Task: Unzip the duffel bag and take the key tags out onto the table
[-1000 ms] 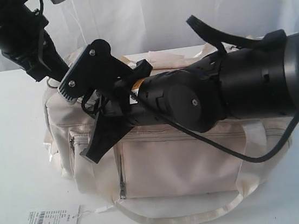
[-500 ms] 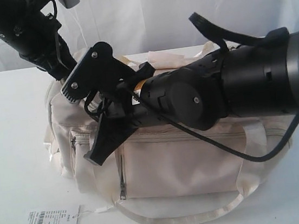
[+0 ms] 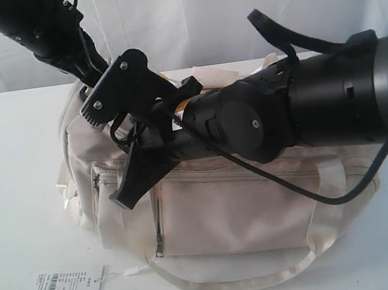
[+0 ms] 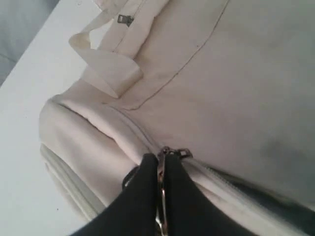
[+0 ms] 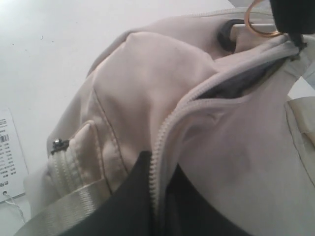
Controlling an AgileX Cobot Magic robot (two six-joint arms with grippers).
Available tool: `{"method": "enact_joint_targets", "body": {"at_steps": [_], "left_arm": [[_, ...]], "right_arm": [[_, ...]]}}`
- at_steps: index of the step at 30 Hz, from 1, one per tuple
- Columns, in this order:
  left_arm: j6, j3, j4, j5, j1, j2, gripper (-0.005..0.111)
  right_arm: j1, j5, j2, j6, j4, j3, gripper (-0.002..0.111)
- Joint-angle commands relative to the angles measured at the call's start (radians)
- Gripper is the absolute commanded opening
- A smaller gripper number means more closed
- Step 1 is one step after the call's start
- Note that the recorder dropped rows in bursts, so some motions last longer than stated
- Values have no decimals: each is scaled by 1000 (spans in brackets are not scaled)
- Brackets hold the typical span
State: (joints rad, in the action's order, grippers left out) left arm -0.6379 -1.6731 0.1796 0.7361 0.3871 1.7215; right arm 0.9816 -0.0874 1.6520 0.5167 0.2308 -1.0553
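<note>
Both pincers clamp tight: left gripper (image 4: 161, 165) on the zipper pull (image 4: 178, 153), right gripper (image 5: 156, 168) on the zip's edge. The duffel bag (image 3: 244, 209) sits mid table (image 3: 13, 174), partly unzipped, key tags unseen. Danger: pull slips, or bag drags edgeward.

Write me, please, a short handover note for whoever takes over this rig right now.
The left hand is shut on the top zip pull.
The right hand is shut on the duffel bag at its zip edge.
Bag lies on the table; key tags not in view.
Done: zip partly open, grey lining showing.
Left: finish unzipping, take tags out onto table.
</note>
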Motion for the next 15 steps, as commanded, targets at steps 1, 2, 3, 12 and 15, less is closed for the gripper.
{"method": "enact_joint_targets", "body": {"at_steps": [1,2,3,12,15], "left_arm": [[15,-122,-51,-112,-7,71,0],[17,-154,-54,-99,-7,95,0],[19,-194,-56,-88,-7,127,0],[149,-345,-180,-91,-25,270,0],[156,-353,-180,-101,-35,279,0]], "right_arm": [[7,-137,-3,-5,2,12,0],[7,-138,-3,-5,2,12,0],[7,-138,-3,-5,2,12,0],[7,-144,-3,-5,2,12,0],[7,-143,-3,-5,5,12,0]]}}
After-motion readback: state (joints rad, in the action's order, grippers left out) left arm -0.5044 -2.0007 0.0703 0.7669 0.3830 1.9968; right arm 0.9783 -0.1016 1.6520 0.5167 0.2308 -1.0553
